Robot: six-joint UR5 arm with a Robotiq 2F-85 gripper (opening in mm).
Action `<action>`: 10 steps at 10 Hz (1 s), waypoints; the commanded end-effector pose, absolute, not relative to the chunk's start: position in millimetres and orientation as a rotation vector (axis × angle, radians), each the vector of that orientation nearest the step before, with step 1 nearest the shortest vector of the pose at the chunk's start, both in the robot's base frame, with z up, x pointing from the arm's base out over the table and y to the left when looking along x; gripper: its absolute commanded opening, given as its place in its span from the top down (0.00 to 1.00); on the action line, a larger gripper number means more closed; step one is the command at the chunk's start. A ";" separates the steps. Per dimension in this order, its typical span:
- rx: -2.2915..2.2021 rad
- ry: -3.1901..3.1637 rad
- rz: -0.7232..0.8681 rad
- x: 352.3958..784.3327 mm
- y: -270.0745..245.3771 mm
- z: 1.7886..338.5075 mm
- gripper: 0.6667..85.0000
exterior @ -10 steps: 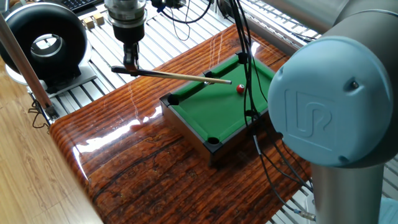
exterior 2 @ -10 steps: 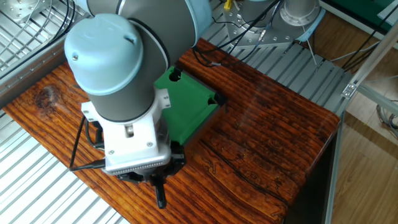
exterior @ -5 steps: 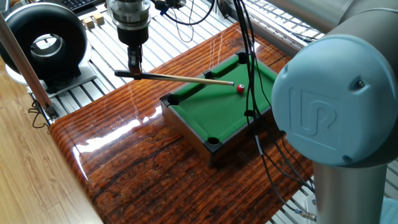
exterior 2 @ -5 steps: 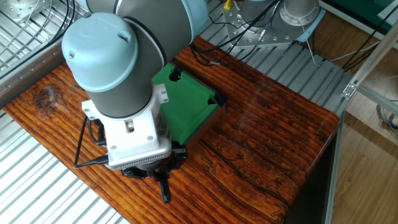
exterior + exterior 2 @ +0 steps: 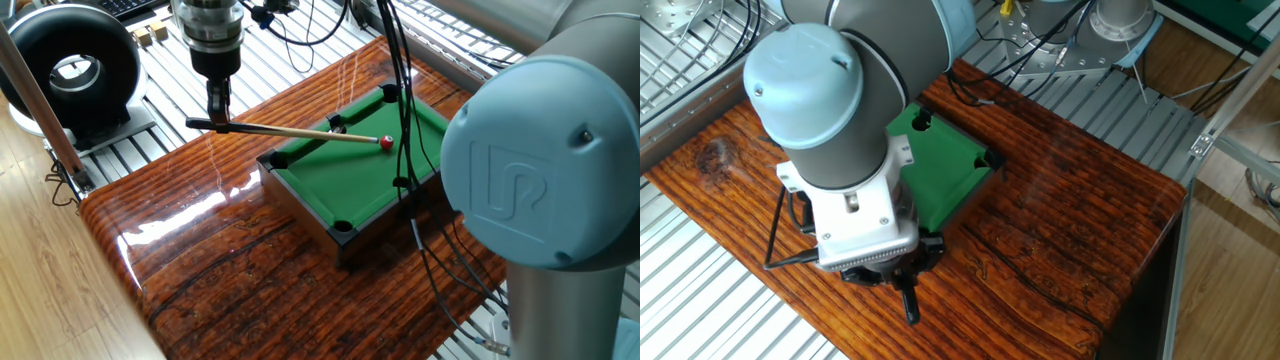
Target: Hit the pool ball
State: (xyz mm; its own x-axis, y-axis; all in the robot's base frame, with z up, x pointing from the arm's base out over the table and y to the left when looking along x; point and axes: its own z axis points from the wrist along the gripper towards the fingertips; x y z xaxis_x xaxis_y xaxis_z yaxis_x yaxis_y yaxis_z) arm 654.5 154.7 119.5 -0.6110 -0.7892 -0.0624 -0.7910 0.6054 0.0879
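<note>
At the far left, off the desk's left edge, a black ring-shaped device [image 5: 72, 68] sits on the slatted aluminium bench [image 5: 140, 140]; no lettering on it can be read. Next comes the gripper [image 5: 216, 112], hanging straight down over the desk's far-left edge with its fingers pinched on the butt of a thin wooden cue stick [image 5: 290, 129]. The cue lies nearly level, its long axis running from the gripper rightward and slightly toward the near side, its tip pointing at the pool ball [image 5: 386, 143] and touching it or just short of it; which cannot be told. The red ball rests on the green felt of the miniature pool table [image 5: 345, 185], midway between the table's long rails, toward the desk's far-right edge. Black cables [image 5: 404, 150] hang across the felt just right of the ball. At right, the arm's blue joint cap [image 5: 530, 170] carries an embossed "UR" logo. In the other fixed view the arm hides the ball and most of the cue; only the green table [image 5: 945, 175] and the cue's black butt end show.
</note>
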 end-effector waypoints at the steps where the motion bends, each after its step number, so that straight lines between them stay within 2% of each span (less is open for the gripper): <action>1: -1.372 2.797 0.179 652.8 154.9 120.6 1.00; 7: -1.381 2.790 0.157 654.2 149.1 118.2 1.00; 9: -1.406 2.805 0.107 644.4 124.9 111.9 1.00; 10: -1.422 2.855 0.058 625.1 98.1 114.8 1.00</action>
